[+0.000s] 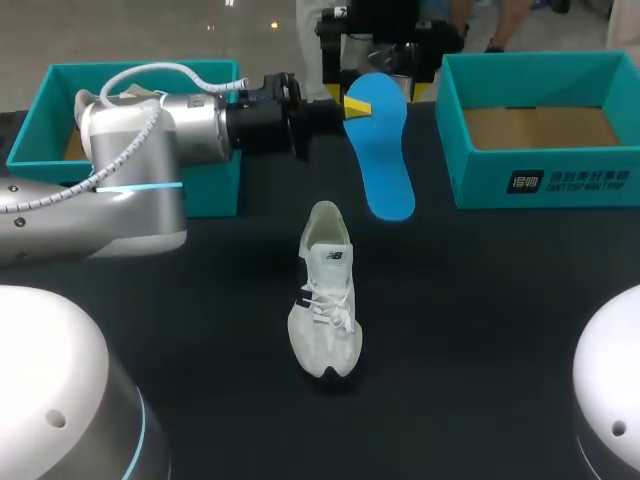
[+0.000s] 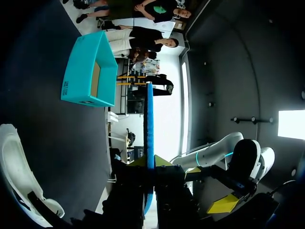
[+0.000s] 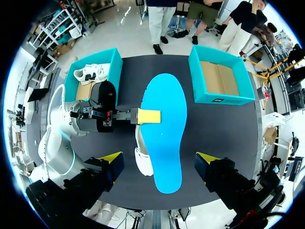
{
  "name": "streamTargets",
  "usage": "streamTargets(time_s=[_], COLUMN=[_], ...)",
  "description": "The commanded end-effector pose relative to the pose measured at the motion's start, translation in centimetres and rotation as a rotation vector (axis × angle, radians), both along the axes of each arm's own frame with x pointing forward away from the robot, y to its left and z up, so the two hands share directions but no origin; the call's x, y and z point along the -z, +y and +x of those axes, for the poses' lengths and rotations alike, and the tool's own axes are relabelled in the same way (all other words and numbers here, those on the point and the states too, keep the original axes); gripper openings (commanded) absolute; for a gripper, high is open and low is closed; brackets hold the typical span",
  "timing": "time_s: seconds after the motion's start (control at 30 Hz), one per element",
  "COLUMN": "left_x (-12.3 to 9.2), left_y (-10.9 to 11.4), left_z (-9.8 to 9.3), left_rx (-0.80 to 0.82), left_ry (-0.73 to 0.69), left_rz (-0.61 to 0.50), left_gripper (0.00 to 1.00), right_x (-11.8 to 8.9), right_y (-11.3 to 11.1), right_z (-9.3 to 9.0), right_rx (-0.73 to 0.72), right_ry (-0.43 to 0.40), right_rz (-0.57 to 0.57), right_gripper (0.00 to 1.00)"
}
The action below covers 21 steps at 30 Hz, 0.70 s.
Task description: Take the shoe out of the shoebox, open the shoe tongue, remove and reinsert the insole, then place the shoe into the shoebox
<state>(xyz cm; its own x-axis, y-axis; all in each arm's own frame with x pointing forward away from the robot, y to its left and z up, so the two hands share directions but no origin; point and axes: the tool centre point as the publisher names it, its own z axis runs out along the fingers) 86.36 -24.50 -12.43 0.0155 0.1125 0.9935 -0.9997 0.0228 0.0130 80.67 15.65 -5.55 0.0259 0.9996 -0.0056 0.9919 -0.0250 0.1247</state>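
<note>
Left tool (image 1: pixel 357 106) gripping blue insole (image 1: pixel 388 165), shoe (image 1: pixel 325 295) beneath

The dark surface (image 1: pixel 480 330) is lit evenly and softly from overhead in the head view, and only a narrow, faint shadow is cast beside the white shoe (image 1: pixel 325 300). A bright highlight is carried along the top of the left arm (image 1: pixel 150 125). In the left wrist view the surface is seen dim, the shoe is nearly washed out, and the insole (image 2: pixel 149 124) is backlit by glare.
</note>
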Motion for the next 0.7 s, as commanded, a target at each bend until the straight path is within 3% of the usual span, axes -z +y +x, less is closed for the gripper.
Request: streamTargets(time_s=[0.03, 0.1, 0.3, 0.5, 0.57, 0.7], left_x=[0.0, 0.0, 0.0, 0.0, 0.0, 0.0], left_y=[0.0, 0.0, 0.0, 0.1, 0.1, 0.2], left_z=[-0.2, -0.2, -0.2, -0.2, -0.1, -0.1], left_rx=[-0.005, -0.005, -0.007, -0.01, -0.011, -0.014], left_ry=[0.001, 0.001, 0.002, 0.003, 0.005, 0.007], left_rz=[0.002, 0.002, 0.001, 0.0, -0.001, -0.001], left_gripper=[0.0, 0.0, 0.0, 0.0, 0.0, 0.0], right_x=[0.0, 0.0, -0.2, -0.3, -0.4, -0.4], right_y=[0.0, 0.0, -1.5, -2.9, -3.4, -4.2], right_z=[0.1, 0.1, 0.0, -0.2, -0.2, -0.3], right_rx=[0.001, 0.001, 0.001, -0.004, -0.013, -0.014], right_ry=[0.001, 0.001, -0.073, -0.093, -0.112, -0.115], right_rz=[-0.001, -0.001, 0.253, 0.392, 0.494, 0.531], right_gripper=[1.0, 1.0, 1.0, 1.0, 1.0, 1.0])
